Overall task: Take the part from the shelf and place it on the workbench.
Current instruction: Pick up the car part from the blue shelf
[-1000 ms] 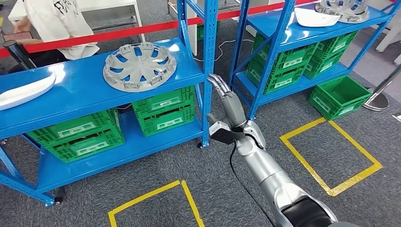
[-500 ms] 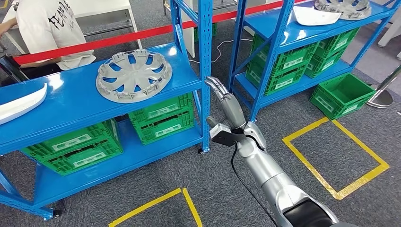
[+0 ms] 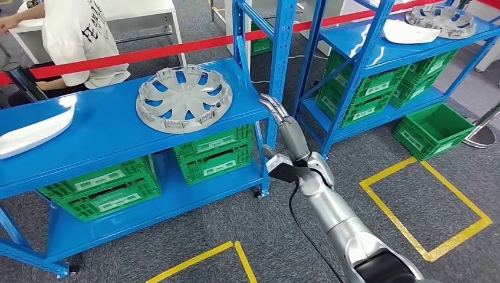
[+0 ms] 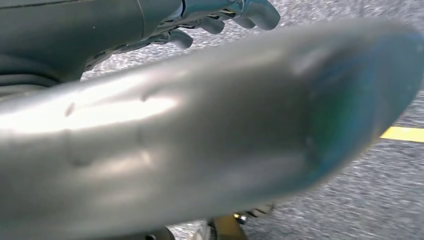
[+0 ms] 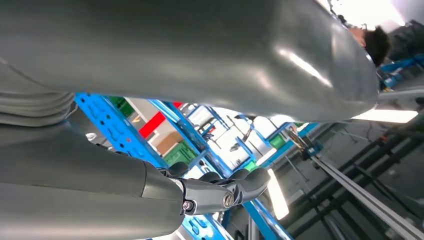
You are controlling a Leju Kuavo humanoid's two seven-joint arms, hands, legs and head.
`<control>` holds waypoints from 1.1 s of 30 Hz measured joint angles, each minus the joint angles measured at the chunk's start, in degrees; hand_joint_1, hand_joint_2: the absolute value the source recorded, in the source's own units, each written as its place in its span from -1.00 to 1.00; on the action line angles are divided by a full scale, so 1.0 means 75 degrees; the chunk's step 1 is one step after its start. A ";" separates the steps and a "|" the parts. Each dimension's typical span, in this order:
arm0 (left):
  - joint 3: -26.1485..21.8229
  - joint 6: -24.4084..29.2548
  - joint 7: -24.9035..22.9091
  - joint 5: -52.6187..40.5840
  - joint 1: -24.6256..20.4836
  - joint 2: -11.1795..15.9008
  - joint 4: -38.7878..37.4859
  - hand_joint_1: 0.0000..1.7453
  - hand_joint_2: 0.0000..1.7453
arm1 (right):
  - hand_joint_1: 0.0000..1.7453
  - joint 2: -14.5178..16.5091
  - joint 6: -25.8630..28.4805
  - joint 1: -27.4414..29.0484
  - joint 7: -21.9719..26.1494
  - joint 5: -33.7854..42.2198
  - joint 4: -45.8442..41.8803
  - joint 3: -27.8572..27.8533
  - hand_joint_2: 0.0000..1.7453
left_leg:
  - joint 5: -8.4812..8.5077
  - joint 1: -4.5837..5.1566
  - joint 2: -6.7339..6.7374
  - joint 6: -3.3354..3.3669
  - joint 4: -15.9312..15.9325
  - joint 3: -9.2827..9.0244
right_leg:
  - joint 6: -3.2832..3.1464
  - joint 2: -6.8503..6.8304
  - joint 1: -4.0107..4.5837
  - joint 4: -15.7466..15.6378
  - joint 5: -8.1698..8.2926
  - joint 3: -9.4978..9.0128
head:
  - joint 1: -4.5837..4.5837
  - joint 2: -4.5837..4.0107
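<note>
My right robot hand is empty, fingers straight and slightly apart, beside the blue metal shelf carrying the grey plastic hubcap; I cannot tell my left's state.

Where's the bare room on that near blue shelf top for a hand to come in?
Bare blue lies between the white curved panel and the wheel cover, and along the front edge. The right end, by the upright post, is bare too; the right hand hovers there.

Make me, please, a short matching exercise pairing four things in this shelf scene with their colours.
Things:
1. hubcap
2. crates
3. barrier tape
4. floor tape

Colours:
A. yellow
B. grey
C. red
D. green

Pairs: 1-B, 2-D, 3-C, 4-A
</note>
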State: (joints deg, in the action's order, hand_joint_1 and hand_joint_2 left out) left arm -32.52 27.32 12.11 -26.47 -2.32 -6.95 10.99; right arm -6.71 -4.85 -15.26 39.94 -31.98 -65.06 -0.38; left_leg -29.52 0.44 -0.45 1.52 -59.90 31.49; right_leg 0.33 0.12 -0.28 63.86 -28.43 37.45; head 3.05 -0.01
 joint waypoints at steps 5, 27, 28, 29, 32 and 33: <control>-0.0031 -0.0047 -0.0050 0.0000 -0.0023 0.0003 0.0001 -1.00 -1.00 | -1.00 0.0003 -0.0123 -0.0100 0.0017 0.0004 -0.0005 -0.0014 -1.00 | -0.0092 0.0028 0.0001 -0.0233 -0.0121 -0.0175 | -0.0213 0.0014 0.0029 -0.0541 0.0087 -0.0349 | 0.0009 0.0001; -0.0095 -0.0044 -0.0155 0.0004 -0.0052 -0.0007 -0.0023 -1.00 -1.00 | -1.00 0.0084 -0.0164 -0.0420 0.0012 -0.0123 0.0044 0.0044 -1.00 | 0.0201 -0.0038 -0.0003 0.0041 0.0043 0.0201 | 0.0118 -0.0001 -0.0077 0.1473 -0.0896 0.0355 | -0.0020 0.0000; -0.0102 -0.0042 -0.0145 0.0005 -0.0036 -0.0007 -0.0023 -1.00 -1.00 | -1.00 0.0086 -0.0164 -0.0384 0.0014 -0.0125 0.0050 0.0047 -1.00 | 0.0147 -0.0026 -0.0012 0.0039 0.0043 0.0138 | 0.0094 -0.0001 -0.0072 0.1407 -0.0749 0.0458 | -0.0018 0.0000; -0.0104 -0.0041 -0.0131 0.0005 -0.0022 -0.0007 -0.0023 -1.00 -1.00 | -1.00 0.0087 -0.0162 -0.0365 0.0015 -0.0125 0.0053 0.0048 -1.00 | 0.0093 -0.0015 -0.0017 0.0032 0.0043 0.0062 | 0.0053 -0.0001 -0.0061 0.1072 -0.0440 0.0415 | -0.0016 0.0000; -0.0105 -0.0042 -0.0084 0.0003 -0.0023 -0.0017 -0.0023 -1.00 -1.00 | -1.00 0.0086 -0.0154 -0.0361 0.0015 -0.0127 0.0060 0.0048 -1.00 | -0.0067 0.0008 -0.0020 -0.0032 0.0047 -0.0123 | -0.0098 -0.0017 0.0032 -0.0256 0.0262 0.0022 | -0.0027 0.0001; -0.0106 -0.0043 -0.0076 0.0003 -0.0032 -0.0020 -0.0020 -1.00 -1.00 | -1.00 0.0086 -0.0153 -0.0359 0.0015 -0.0126 0.0062 0.0048 -1.00 | -0.0105 0.0010 -0.0020 -0.0070 0.0055 -0.0141 | -0.0132 -0.0020 0.0064 -0.0449 0.0266 -0.0046 | -0.0030 0.0001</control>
State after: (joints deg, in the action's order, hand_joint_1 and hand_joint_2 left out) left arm -33.32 27.00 11.54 -26.45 -2.56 -7.09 10.85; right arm -6.07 -5.99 -17.95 40.05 -32.93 -64.60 -0.02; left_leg -30.30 0.52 -0.60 0.99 -59.48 30.43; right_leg -0.66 -0.03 0.20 60.49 -26.44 37.11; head 2.82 0.00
